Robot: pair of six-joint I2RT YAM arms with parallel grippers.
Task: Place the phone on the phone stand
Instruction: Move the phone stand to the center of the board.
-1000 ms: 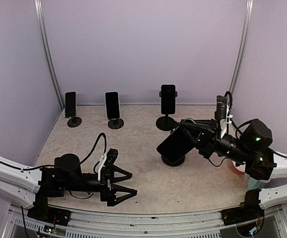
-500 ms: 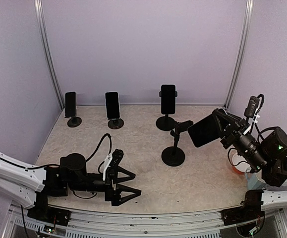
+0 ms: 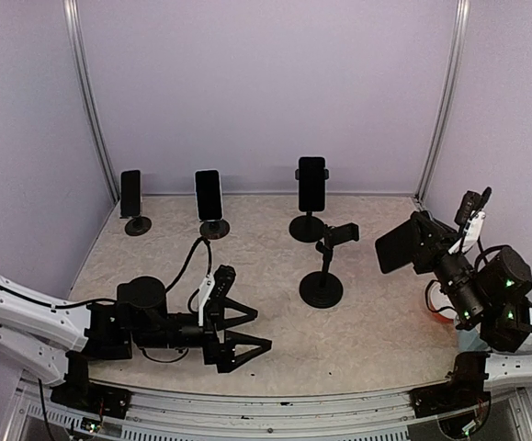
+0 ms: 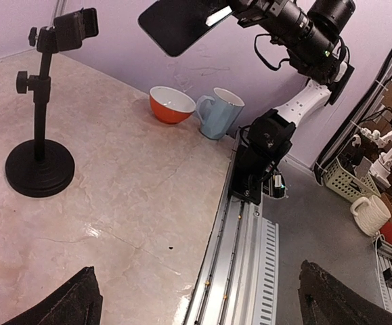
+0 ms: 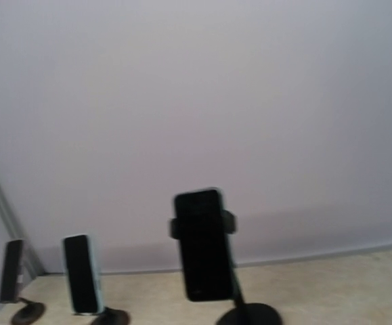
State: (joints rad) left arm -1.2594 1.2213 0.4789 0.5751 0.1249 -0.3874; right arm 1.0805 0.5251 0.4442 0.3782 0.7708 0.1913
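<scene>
My right gripper (image 3: pixel 425 241) is shut on a black phone (image 3: pixel 399 248) and holds it in the air, tilted, right of the empty black phone stand (image 3: pixel 322 288). The stand's clamp (image 3: pixel 342 233) is bare. In the left wrist view the phone (image 4: pixel 182 24) hangs high, right of the stand (image 4: pixel 40 115). My left gripper (image 3: pixel 247 333) is open and empty, well above the table near the front edge, left of the stand. The right wrist view shows none of its own fingers or the held phone.
Three other stands holding phones line the back wall (image 3: pixel 131 194) (image 3: pixel 209 195) (image 3: pixel 311 185). They also show in the right wrist view, the nearest phone (image 5: pixel 204 244) in the middle. An orange bowl (image 4: pixel 172 105) and a light blue mug (image 4: pixel 219 112) sit at the table's right edge.
My right arm has drawn back to the right with the phone, away from the stand, whose clamp now shows bare. My left gripper has moved slightly right along the table front.
</scene>
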